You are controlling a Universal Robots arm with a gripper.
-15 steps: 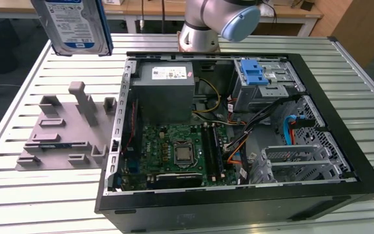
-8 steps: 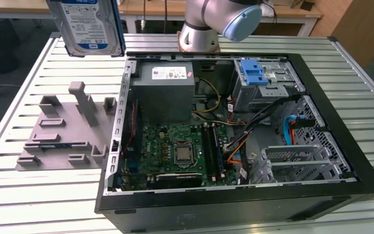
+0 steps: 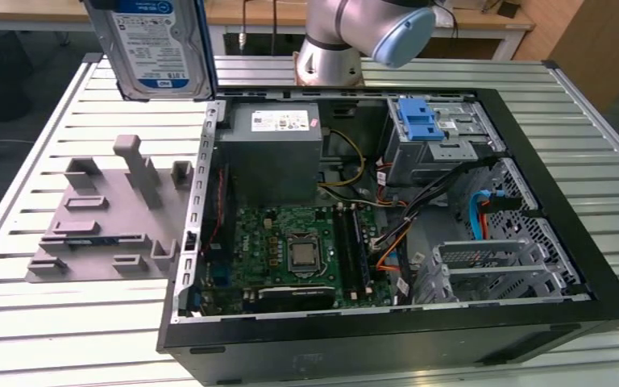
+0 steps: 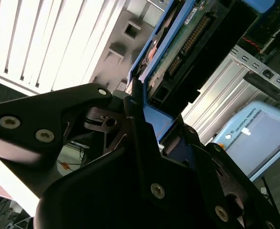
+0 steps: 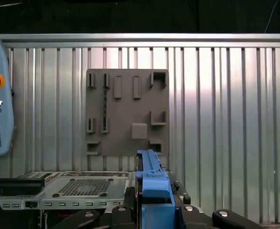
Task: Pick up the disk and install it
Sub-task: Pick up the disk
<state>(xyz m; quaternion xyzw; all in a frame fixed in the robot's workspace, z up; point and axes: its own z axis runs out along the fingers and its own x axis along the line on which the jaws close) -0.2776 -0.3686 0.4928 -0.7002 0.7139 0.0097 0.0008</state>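
Left of the open black computer case [image 3: 396,347], a grey plastic fixture plate [image 3: 84,201] lies on the slatted metal table [image 3: 51,322]. Above the case's far left corner hangs the disk [image 3: 157,48], a flat silver hard drive in a blue plastic carrier. In the second wrist view the black gripper [image 4: 154,114] has its jaws closed on the carrier's end. Held by one end, the drive may tilt and snag the case wall or the cables beside the silver cage with a blue latch [image 3: 430,121]. Its white-and-blue label carries small print.
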